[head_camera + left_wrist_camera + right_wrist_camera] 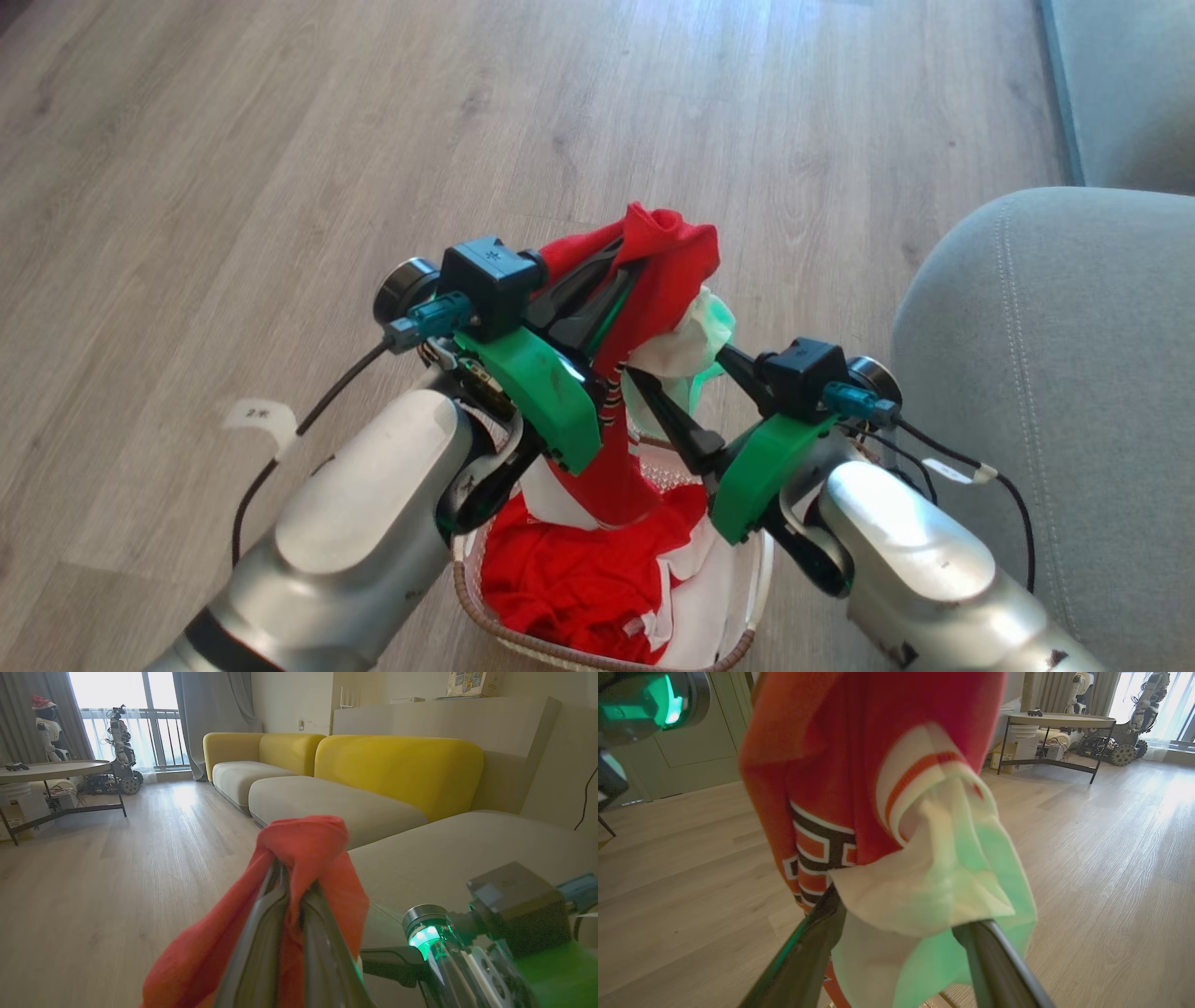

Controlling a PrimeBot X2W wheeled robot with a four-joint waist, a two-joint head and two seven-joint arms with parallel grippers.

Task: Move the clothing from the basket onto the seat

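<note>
The clothing point(579, 579) is red with white panels and black-and-white lettering, the basket point(504, 633) white and brown-rimmed, the seat point(1055, 327) grey.

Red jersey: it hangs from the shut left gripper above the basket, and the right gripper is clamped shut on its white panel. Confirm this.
Not quite. The right gripper is open: the right wrist view shows its fingers spread wide, with the white panel between them. The rest holds: the red jersey hangs from the shut left gripper above the basket.
</note>
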